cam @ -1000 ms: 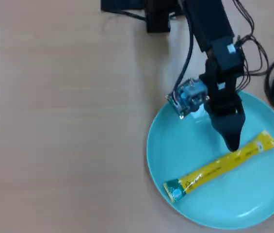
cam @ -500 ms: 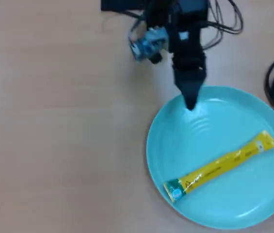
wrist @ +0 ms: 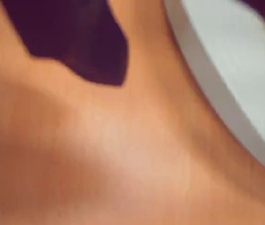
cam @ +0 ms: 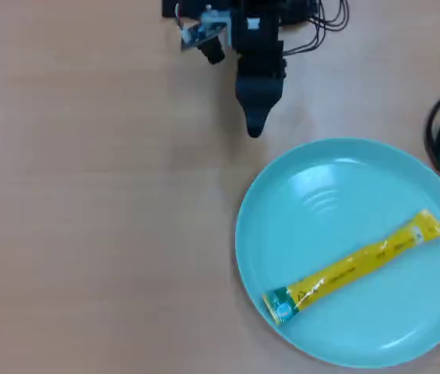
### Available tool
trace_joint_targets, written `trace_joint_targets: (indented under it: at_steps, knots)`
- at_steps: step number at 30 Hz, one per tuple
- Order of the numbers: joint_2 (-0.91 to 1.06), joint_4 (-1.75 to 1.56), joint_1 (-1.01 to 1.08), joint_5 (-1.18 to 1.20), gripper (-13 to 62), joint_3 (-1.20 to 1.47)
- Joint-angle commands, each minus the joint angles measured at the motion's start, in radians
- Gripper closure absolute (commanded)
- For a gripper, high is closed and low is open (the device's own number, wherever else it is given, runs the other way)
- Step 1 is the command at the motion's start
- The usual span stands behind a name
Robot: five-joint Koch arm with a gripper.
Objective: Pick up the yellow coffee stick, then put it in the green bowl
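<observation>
Arm drawn in at the top edge, sachet in the dish.
Gripper [cam: 255, 128] shows one dark tip over bare wooden table [cam: 87, 218]; jaw state cannot be told. Yellow coffee stick [cam: 356, 266] lies flat in green bowl [cam: 282, 187], long axis diagonal, green end lower-left in the overhead view.

Yellow coffee stick [cam: 356, 268] with green end, teal-green bowl [cam: 282, 202], black gripper [cam: 255, 128].
</observation>
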Motion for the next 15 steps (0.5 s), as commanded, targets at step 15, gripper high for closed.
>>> trace_joint_targets:
  at_steps: [15]
  knots:
    - [0.143, -0.383, 0.072, -0.089, -6.4, 0.439]
